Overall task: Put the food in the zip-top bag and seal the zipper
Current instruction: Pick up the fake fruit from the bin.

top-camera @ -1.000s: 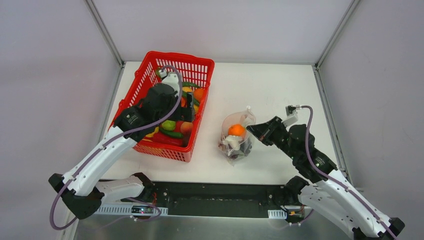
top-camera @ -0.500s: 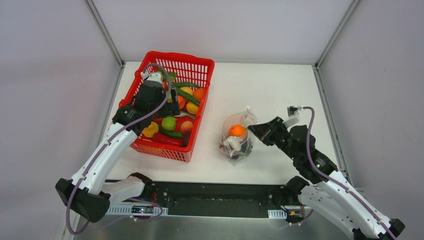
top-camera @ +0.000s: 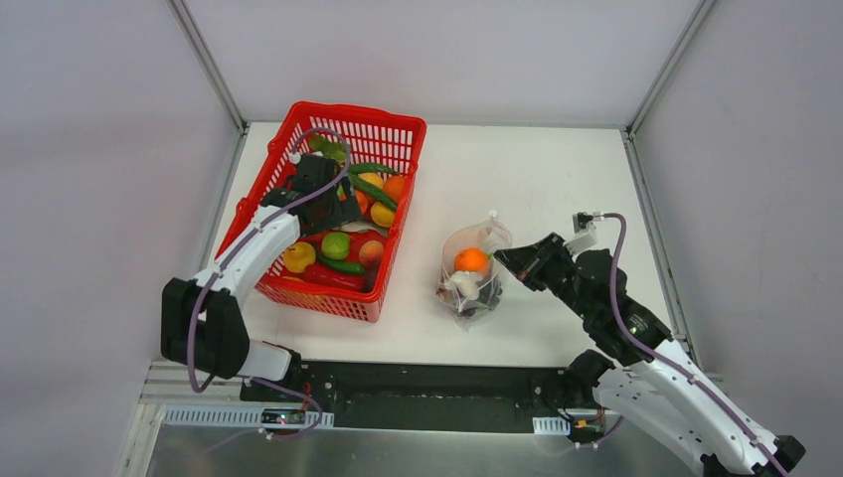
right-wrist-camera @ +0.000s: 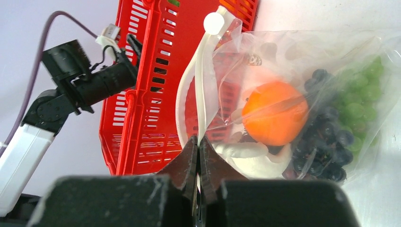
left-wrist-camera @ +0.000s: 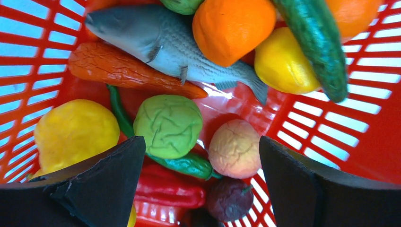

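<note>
Pinching the near edge of the zip-top bag (right-wrist-camera: pixel 293 56), the right gripper (right-wrist-camera: pixel 197 156) has its two fingers closed flat together on the pale zipper (right-wrist-camera: pixel 201 94). The strip loops upward from the pinch. This grip appears meant to hold the mouth up and open so that more food can go in.

The bag lies on the white table (top-camera: pixel 537 169), right of centre and close to the front edge. Through the clear plastic show an orange ball (right-wrist-camera: pixel 274 113), dark purple grapes (right-wrist-camera: pixel 326 146), green pieces (right-wrist-camera: pixel 364 94) and white garlic (right-wrist-camera: pixel 250 156).

Farther back and to the left stands a red basket (top-camera: pixel 398 129), well apart from the bag, where the rest of the food is heaped. The left gripper (left-wrist-camera: pixel 201 146) hangs over it with its fingers spread wide and nothing between them, probably choosing a piece. Directly below it lie a green cabbage (left-wrist-camera: pixel 168 125) and a peach (left-wrist-camera: pixel 235 147). Beyond them are a grey fish (left-wrist-camera: pixel 161 42) and a yellow lemon (left-wrist-camera: pixel 283 66).

Sealing is not yet possible, since the bag's mouth looks open.
</note>
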`<action>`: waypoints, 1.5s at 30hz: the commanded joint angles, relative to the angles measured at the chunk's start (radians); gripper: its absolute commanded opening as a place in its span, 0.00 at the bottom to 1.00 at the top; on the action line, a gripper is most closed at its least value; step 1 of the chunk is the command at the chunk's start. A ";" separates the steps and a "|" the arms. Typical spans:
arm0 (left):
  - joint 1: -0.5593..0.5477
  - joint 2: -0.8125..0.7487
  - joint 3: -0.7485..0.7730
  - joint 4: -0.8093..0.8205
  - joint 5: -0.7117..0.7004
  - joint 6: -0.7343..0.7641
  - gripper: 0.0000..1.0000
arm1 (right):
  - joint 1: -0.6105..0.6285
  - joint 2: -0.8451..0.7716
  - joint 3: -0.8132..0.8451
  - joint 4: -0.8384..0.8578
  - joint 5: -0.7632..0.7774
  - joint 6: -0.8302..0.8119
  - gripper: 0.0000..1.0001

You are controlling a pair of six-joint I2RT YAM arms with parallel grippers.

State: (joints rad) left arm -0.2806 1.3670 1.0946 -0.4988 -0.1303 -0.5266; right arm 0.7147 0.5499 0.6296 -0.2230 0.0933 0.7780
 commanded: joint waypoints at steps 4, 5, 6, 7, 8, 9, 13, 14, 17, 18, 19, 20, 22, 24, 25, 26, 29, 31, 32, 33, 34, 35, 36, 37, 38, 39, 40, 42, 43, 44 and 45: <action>0.001 0.088 -0.058 0.040 -0.037 -0.048 0.92 | -0.002 0.001 0.038 -0.004 0.014 0.020 0.00; 0.001 0.094 -0.064 0.040 -0.041 -0.049 0.92 | -0.003 0.002 0.037 -0.003 0.014 0.021 0.00; 0.001 0.099 -0.071 0.043 -0.041 -0.051 0.92 | -0.003 0.002 0.035 -0.003 0.013 0.023 0.00; 0.001 0.104 -0.077 0.041 -0.042 -0.053 0.92 | -0.003 0.001 0.035 -0.003 0.013 0.022 0.00; 0.000 0.107 -0.081 0.037 -0.043 -0.051 0.92 | -0.003 0.004 0.036 -0.004 0.014 0.022 0.00; -0.001 0.107 -0.087 0.034 -0.045 -0.051 0.92 | -0.002 0.006 0.037 -0.004 0.014 0.020 0.00; -0.002 0.111 -0.116 0.023 -0.064 -0.050 0.91 | -0.003 0.014 0.036 0.001 0.015 0.020 0.01; -0.003 0.113 -0.119 0.016 -0.070 -0.046 0.91 | -0.003 0.018 0.037 0.005 0.013 0.021 0.01; -0.005 0.133 -0.127 0.007 -0.091 -0.035 0.91 | -0.003 0.030 0.040 0.006 0.006 0.017 0.01; -0.005 0.145 -0.123 0.001 -0.098 -0.034 0.90 | -0.003 0.031 0.040 0.006 0.006 0.015 0.01; -0.005 0.158 -0.119 -0.001 -0.101 -0.031 0.88 | -0.003 0.034 0.041 0.007 0.006 0.016 0.01; -0.005 0.164 -0.118 0.002 -0.102 -0.029 0.85 | -0.003 0.033 0.041 0.007 0.004 0.016 0.01; -0.006 0.167 -0.111 0.010 -0.093 -0.024 0.75 | -0.003 0.032 0.041 0.008 0.002 0.016 0.01; -0.008 0.155 -0.101 0.005 -0.084 -0.020 0.64 | -0.003 0.030 0.042 0.007 0.003 0.014 0.01; -0.011 0.142 -0.101 0.007 -0.078 -0.017 0.57 | -0.003 0.028 0.041 0.007 0.004 0.014 0.01; -0.014 0.126 -0.101 0.010 -0.070 -0.015 0.50 | -0.002 0.026 0.039 0.007 0.006 0.014 0.01; -0.024 0.070 -0.098 0.013 -0.044 -0.013 0.35 | -0.003 0.026 0.036 0.007 0.010 0.015 0.01; -0.032 0.022 -0.089 0.005 -0.039 -0.012 0.33 | -0.003 0.029 0.035 0.007 0.007 0.018 0.00; -0.038 -0.005 -0.084 0.002 -0.032 -0.010 0.31 | -0.003 0.031 0.037 0.008 0.005 0.019 0.00; -0.043 -0.033 -0.077 -0.001 -0.026 -0.007 0.30 | -0.002 0.033 0.038 0.008 0.004 0.018 0.00; -0.051 -0.064 -0.069 -0.003 -0.023 -0.004 0.30 | -0.003 0.035 0.039 0.008 0.002 0.019 0.00; -0.059 -0.095 -0.063 -0.003 -0.021 0.000 0.30 | -0.003 0.035 0.040 0.008 0.003 0.018 0.00; -0.067 -0.126 -0.055 -0.003 -0.017 0.004 0.29 | -0.003 0.033 0.040 0.008 0.005 0.016 0.00; -0.074 -0.153 -0.041 -0.003 -0.008 0.007 0.28 | -0.003 0.034 0.040 0.009 0.005 0.016 0.00; -0.084 -0.191 -0.030 -0.001 0.000 0.010 0.28 | -0.003 0.035 0.040 0.009 0.002 0.015 0.00; -0.096 -0.216 -0.018 0.002 0.014 0.014 0.28 | -0.003 0.036 0.042 0.008 -0.002 0.013 0.00; -0.117 -0.238 -0.007 0.007 0.023 0.023 0.28 | -0.003 0.036 0.043 0.008 -0.004 0.012 0.00; -0.157 -0.272 0.019 0.015 0.035 0.036 0.28 | -0.003 0.038 0.044 0.008 -0.008 0.012 0.00; -0.177 -0.283 0.035 0.018 0.041 0.042 0.28 | -0.003 0.039 0.044 0.008 -0.008 0.012 0.00; -0.197 -0.293 0.049 0.024 0.052 0.045 0.28 | -0.002 0.039 0.043 0.008 -0.009 0.012 0.00; -0.216 -0.299 0.060 0.033 0.066 0.046 0.28 | -0.003 0.039 0.044 0.010 -0.011 0.013 0.00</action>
State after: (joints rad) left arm -0.4343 1.1076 1.0878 -0.4942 -0.1211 -0.5182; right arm 0.7147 0.5865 0.6300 -0.2390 0.0898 0.7864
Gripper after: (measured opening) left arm 0.554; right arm 0.009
